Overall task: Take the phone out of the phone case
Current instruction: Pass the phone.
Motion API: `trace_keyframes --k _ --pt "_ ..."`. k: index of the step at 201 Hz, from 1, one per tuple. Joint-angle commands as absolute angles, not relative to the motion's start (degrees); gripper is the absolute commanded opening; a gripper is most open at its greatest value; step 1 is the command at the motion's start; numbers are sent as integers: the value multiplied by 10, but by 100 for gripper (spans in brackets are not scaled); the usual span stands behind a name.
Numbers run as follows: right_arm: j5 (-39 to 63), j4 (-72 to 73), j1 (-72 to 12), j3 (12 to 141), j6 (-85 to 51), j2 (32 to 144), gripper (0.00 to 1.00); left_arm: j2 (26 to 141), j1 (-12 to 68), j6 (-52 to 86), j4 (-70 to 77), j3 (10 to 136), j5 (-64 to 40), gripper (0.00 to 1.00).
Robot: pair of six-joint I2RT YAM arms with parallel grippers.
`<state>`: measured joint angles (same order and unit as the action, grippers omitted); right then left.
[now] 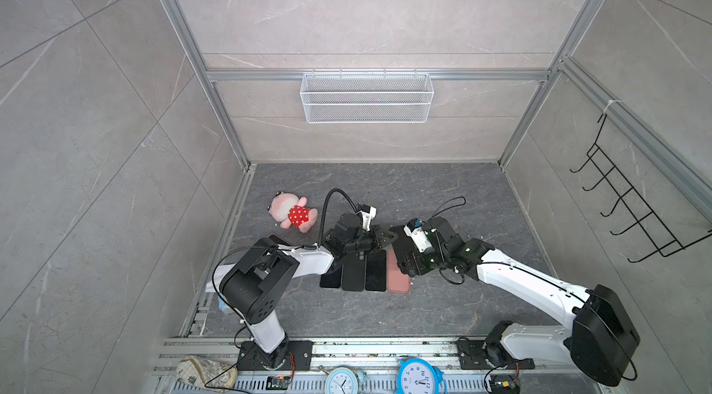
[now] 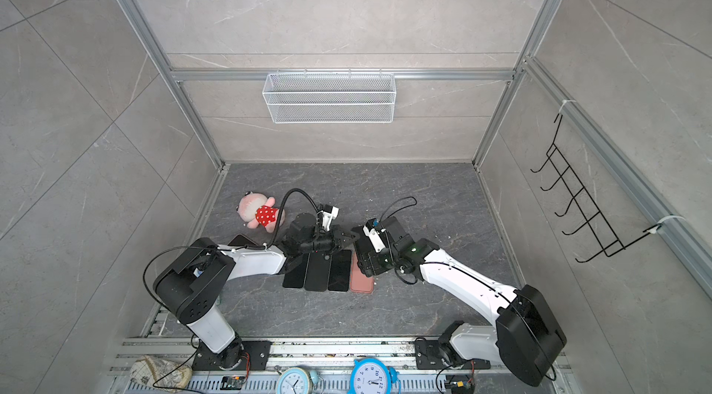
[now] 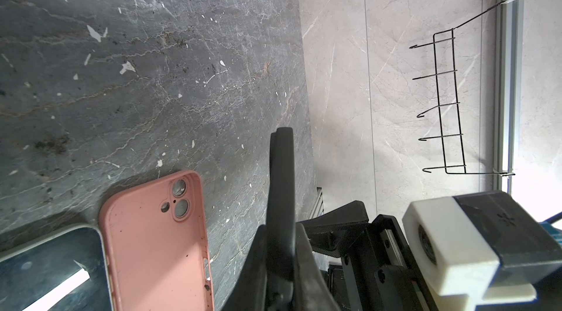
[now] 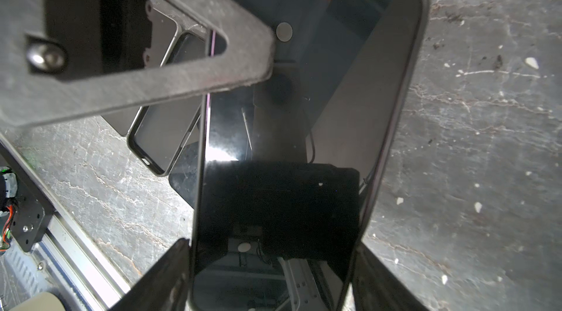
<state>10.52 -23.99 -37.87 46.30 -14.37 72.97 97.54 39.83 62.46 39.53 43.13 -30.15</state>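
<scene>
One pink case, two clocks, one plush

hour numerals, seemingly 5 through 12, read on the blue clock face in both top views.

case: pink | phone: black (glossy) | plush toy: pink, red dress white-dotted | table: dark grey, veined

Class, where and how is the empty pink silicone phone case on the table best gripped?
On the pink silicone phone case, I'd pinch the free long rim from above: it lies flat, hollow up, a dark phone flanking the other side.
</scene>
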Motion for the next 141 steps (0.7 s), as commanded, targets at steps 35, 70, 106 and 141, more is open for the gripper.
trace_keyframes --k 35,70,106,141 --pt "90 -129 -384 408 -273 561 67 867 352 632 449 376 -237 0" --pt "91 -23 -385 348 -410 468 77 783 341 639 497 350 -151 0" --pt "129 189 -385 258 -540 450 77 744 342 684 616 317 -82 0" --pt "160 335 -399 227 -604 509 74 749 343 739 738 286 -48 0"
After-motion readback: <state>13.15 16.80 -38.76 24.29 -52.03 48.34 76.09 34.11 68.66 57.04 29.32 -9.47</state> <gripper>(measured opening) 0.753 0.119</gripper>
